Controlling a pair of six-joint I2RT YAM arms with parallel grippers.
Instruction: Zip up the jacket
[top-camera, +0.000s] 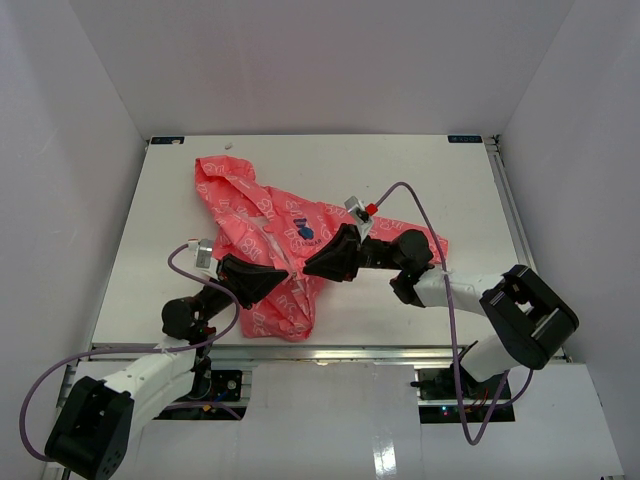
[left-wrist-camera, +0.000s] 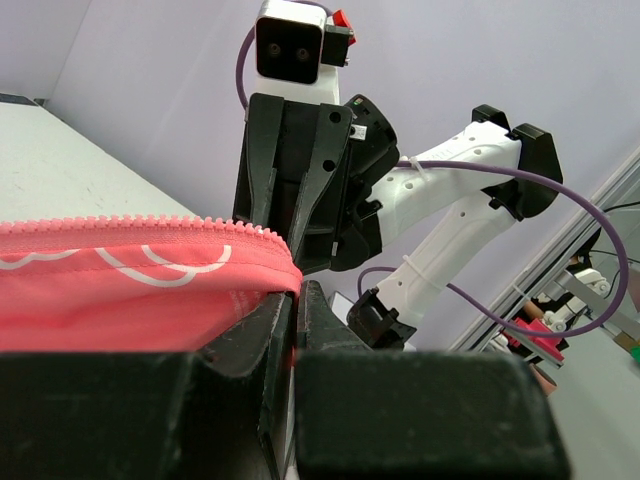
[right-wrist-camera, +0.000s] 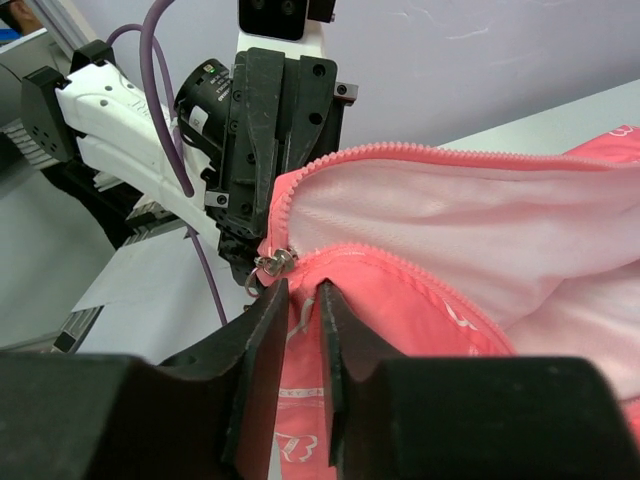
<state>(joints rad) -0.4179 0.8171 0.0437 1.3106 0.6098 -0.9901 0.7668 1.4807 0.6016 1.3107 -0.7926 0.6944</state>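
The coral-pink jacket (top-camera: 262, 212) with white print lies crumpled on the white table, its dark-blue logo (top-camera: 305, 231) facing up. My left gripper (top-camera: 278, 281) is shut on the jacket's lower front edge; in the left wrist view (left-wrist-camera: 293, 300) the fabric (left-wrist-camera: 120, 290) and its zipper teeth (left-wrist-camera: 150, 224) run off to the left. My right gripper (top-camera: 318, 266) faces it closely. In the right wrist view (right-wrist-camera: 303, 290) its jaws stand narrowly apart with a fold of jacket (right-wrist-camera: 480, 230) between them, just below the metal zipper slider (right-wrist-camera: 278, 261). The zipper is open above the slider, showing pale lining.
White walls enclose the table on three sides. A metal rail (top-camera: 330, 352) runs along the near edge. Purple cables (top-camera: 425, 215) loop from both arms. The jacket's hood (top-camera: 215, 175) lies toward the back left.
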